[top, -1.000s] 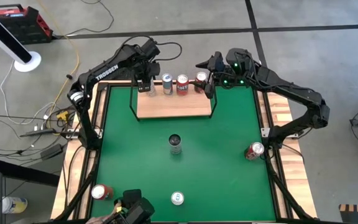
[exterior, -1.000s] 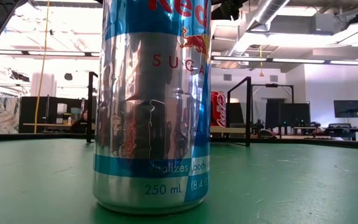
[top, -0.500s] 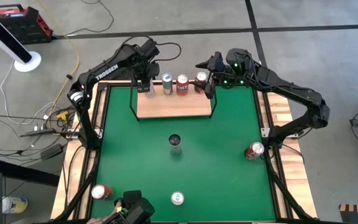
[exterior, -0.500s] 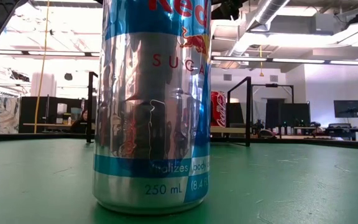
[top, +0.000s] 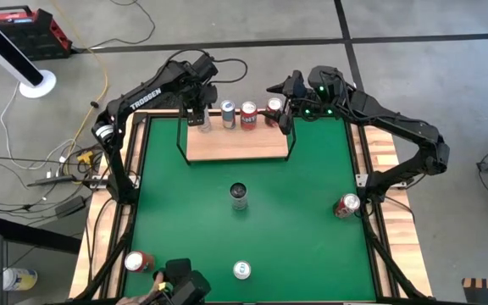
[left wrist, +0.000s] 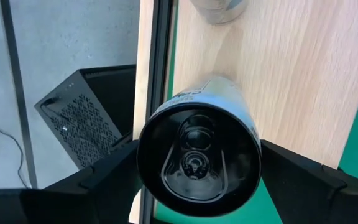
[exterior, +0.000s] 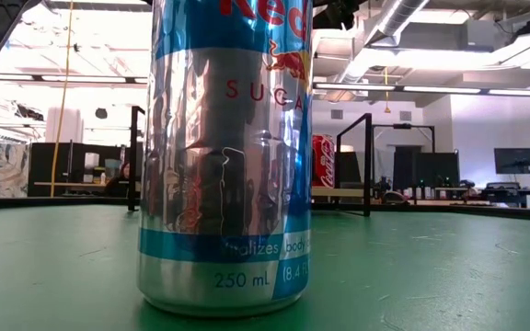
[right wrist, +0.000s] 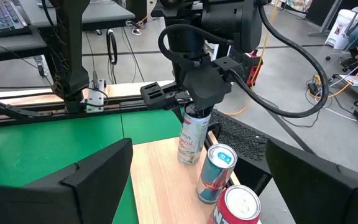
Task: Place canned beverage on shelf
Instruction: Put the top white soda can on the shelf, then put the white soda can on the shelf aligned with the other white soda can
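We start with the desk [top: 312, 212], its green mat still carrying loose cans: one at the centre [top: 239, 195], one at the right edge [top: 346, 205], two along the near edge. At the far end sits the shelf [top: 237, 144], its back row holding three cans already — a fourth can [left wrist: 197, 152] stands at the left end, the left pincer [top: 199, 113] opening around it from above, letting go. The right pincer [top: 283, 114] waits by the shelf's right end, spread wide and empty. By our judgement, the front row remains.
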Robot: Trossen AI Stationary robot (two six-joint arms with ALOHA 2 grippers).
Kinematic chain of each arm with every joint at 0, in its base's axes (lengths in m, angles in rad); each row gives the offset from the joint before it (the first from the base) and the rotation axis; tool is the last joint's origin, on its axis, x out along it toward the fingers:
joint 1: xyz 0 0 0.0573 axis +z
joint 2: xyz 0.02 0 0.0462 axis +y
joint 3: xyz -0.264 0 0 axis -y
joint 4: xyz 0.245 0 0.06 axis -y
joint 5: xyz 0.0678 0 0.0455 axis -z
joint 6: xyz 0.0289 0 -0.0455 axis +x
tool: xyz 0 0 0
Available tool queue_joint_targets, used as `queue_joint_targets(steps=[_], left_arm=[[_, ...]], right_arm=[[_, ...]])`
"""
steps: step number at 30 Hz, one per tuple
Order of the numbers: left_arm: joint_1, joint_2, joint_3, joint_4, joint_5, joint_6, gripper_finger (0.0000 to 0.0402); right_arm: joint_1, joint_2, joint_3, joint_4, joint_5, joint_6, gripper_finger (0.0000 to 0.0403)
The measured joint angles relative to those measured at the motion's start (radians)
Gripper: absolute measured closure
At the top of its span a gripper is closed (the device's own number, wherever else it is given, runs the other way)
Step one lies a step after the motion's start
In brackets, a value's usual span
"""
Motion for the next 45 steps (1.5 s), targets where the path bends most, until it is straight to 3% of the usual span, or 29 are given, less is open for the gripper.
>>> queue_joint_targets(steps=[21,35,41,45], left_arm=[[-0.037,0.000,0.009,-0.012,-0.051,-0.027,0.0104],[-0.037,-0.001,0.216,-0.098,-0.027,-0.073,0.0104],[-0.053,-0.001,0.329,-0.144,0.090,-0.171,0.0104],[-0.080,-0.006,0.393,-0.171,0.170,-0.244,0.0109]], right_arm=[[0.000,0.000,0.000,0.000,0.000,0.000,0.0012],[0.000,0.000,0.000,0.000,0.000,0.000,0.0012],[0.008,0.000,0.000,0.000,-0.002,0.001,0.0012],[0.026,0.000,0.000,0.000,-0.057,0.000,0.0012]])
